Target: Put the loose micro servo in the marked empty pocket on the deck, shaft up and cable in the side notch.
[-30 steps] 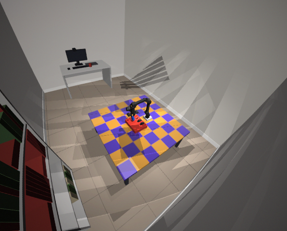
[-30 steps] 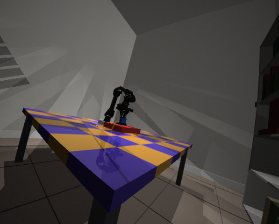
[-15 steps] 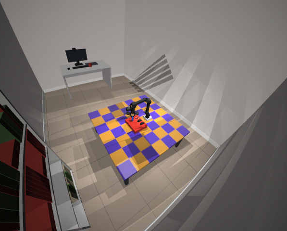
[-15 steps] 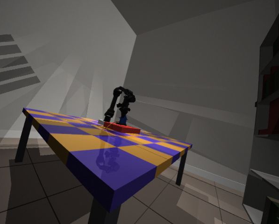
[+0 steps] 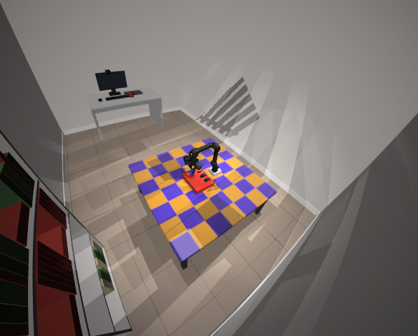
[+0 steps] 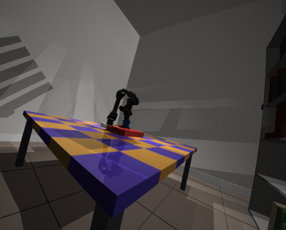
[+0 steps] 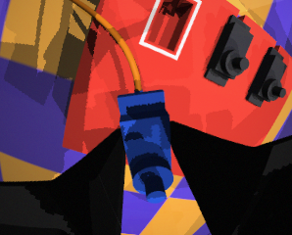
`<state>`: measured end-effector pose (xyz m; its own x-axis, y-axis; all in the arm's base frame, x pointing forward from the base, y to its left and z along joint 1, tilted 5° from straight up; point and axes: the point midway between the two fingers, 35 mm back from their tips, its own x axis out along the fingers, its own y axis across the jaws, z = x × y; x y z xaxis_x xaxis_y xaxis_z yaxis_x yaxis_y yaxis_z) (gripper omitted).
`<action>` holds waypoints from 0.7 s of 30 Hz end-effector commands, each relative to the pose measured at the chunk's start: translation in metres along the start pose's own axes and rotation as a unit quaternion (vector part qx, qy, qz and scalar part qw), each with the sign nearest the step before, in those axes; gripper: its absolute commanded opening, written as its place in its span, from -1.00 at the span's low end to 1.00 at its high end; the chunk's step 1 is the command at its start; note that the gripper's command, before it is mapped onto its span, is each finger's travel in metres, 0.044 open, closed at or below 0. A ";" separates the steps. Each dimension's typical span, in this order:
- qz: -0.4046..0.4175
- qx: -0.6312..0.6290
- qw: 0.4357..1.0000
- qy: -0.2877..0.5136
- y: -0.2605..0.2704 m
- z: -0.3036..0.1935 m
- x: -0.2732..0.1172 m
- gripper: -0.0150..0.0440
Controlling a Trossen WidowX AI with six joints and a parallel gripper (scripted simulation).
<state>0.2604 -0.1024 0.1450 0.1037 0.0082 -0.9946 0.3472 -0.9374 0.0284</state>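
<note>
My gripper (image 7: 145,131) is shut on the blue micro servo (image 7: 147,134) (image 6: 126,123) (image 5: 192,172) and holds it over the red deck (image 7: 195,110) (image 6: 134,133) (image 5: 199,186). In the wrist view the servo's round output shaft shows at its lower end. Its orange cable (image 7: 123,43) leaves the upper end and curves to the upper left. The white-outlined empty pocket (image 7: 158,51) is ahead and to the right of the servo, turned at an angle to it. The side notch is not clear. The gap between servo and deck cannot be judged.
Two dark servos (image 7: 230,51) (image 7: 268,79) sit in the deck right of the pocket, shafts standing up. The arm's white base (image 5: 215,171) (image 6: 103,125) is beside the deck on the checkered table (image 5: 189,244) (image 6: 113,178). A desk (image 5: 147,94) stands far behind.
</note>
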 end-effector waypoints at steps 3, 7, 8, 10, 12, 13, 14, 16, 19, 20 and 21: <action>-0.001 0.104 0.995 0.003 0.000 -0.001 -0.001 -0.49; -0.002 0.170 0.986 0.003 0.000 -0.001 -0.001 -0.49; -0.002 0.186 0.983 0.003 0.000 -0.001 -0.001 -0.49; -0.002 0.218 0.976 0.003 0.000 -0.001 -0.001 -0.49; -0.002 0.239 0.971 0.002 0.000 -0.001 -0.001 -0.49; -0.002 0.242 0.970 0.002 0.000 -0.001 -0.001 -0.49; -0.002 0.242 0.970 0.002 0.000 -0.001 -0.001 -0.49; -0.002 0.242 0.970 0.002 0.000 -0.001 -0.001 -0.49; -0.002 0.242 0.970 0.002 0.000 0.000 -0.001 -0.49; -0.002 0.242 0.970 0.002 -0.001 0.001 -0.001 -0.49; -0.002 0.242 0.970 0.002 -0.002 0.003 -0.001 -0.49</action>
<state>0.2601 -0.1026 0.1453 0.1043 0.0077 -0.9945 -0.1185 -0.9928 -0.0201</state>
